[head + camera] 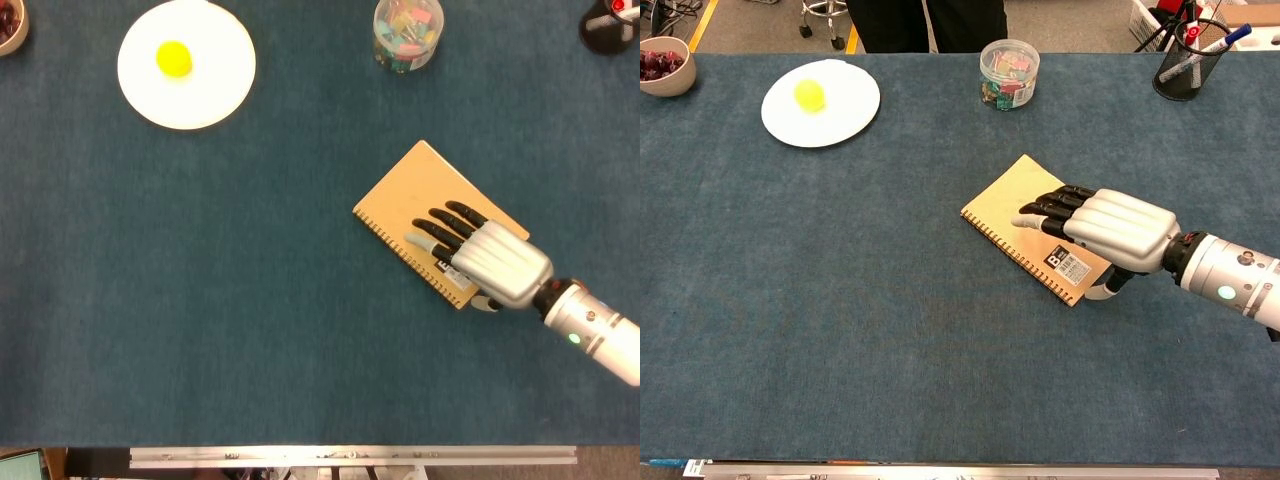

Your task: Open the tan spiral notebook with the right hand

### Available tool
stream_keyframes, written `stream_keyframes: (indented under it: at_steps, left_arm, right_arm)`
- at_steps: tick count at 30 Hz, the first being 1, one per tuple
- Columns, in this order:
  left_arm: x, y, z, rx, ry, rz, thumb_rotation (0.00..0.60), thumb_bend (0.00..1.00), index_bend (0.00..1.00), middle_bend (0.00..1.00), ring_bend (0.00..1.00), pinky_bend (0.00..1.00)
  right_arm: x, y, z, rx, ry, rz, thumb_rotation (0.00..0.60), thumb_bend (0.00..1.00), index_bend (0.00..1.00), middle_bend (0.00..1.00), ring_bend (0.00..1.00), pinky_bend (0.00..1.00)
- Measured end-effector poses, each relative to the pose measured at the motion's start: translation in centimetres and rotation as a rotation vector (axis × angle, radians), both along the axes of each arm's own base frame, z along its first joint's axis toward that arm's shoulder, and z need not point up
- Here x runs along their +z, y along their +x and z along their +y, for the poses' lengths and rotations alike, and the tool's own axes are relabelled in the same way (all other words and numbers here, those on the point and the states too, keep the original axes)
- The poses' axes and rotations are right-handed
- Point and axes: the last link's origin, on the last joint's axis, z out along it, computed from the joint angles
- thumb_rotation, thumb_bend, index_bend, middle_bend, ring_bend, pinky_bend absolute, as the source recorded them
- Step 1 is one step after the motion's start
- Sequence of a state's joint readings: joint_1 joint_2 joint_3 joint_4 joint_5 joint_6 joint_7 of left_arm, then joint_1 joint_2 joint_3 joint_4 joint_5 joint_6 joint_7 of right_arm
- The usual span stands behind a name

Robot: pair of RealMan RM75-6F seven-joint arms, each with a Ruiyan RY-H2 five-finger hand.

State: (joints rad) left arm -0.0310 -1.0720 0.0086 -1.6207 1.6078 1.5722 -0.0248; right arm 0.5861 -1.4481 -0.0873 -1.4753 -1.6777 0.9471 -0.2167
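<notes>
Under right hand [492,265]: closed tan spiral notebook [415,195], fingers flat, spread, gripping nothing

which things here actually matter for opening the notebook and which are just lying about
Part of the job:
tan spiral notebook, still closed
right hand, lying flat on its cover

Just lying about:
white plate with a yellow fruit
clear jar of clips
mesh pen cup
bowl

Head view: straight down on table [200,300]. Chest view: lower, angled forward. Both share tabletop.
</notes>
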Motion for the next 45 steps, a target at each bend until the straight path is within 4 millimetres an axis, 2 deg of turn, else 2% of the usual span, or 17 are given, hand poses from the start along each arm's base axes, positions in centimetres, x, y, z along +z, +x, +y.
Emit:
stream_keyframes:
  at_steps: [6,11,21,27,36,45]
  left_arm:
    - [-0.1,0.2,0.0,-0.008,-0.003,-0.001,0.600,0.40,0.20,0.14,0.14,0.18]
    - [0.0,0.5,0.0,-0.013,0.001,0.002,0.600,0.40,0.20,0.14,0.14,0.18]
    - [0.1,0.5,-0.3,-0.007,0.003,0.006,0.600,0.40,0.20,0.14,0.14,0.18]
    - [0.4,0.3,-0.5,0.003,0.011,0.009,0.600,0.40,0.20,0.14,0.14,0.18]
    - [0.6,0.2,-0.6,0.006,0.016,0.008,0.600,0.40,0.20,0.14,0.14,0.18]
    - [0.7,0.2,-0.6,0.007,0.018,0.009,0.600,0.40,0.20,0.14,0.14,0.18]
  right_arm:
    - [1.5,0.9,-1.3,-0.002,0.002,-0.058,0.600,0.00,0.02,0.16,0.01,0.08]
    - [1.2,2.6,-2.7,-0.015,0.012,-0.084,0.600,0.00,0.03,0.17,0.01,0.08]
    - [-1.9,7.1,-5.1,0.021,0.070,-0.084,0.600,0.00,0.06,0.20,0.03,0.08]
    - [-3.8,8.6,-5.6,0.019,0.118,-0.064,0.600,0.00,0.06,0.22,0.04,0.08]
    - [-5.1,7.5,-6.1,-0.017,0.135,-0.012,0.600,0.00,0.06,0.23,0.04,0.08]
    - [-5.6,7.0,-6.4,-0.038,0.135,0.006,0.600,0.00,0.06,0.24,0.04,0.08]
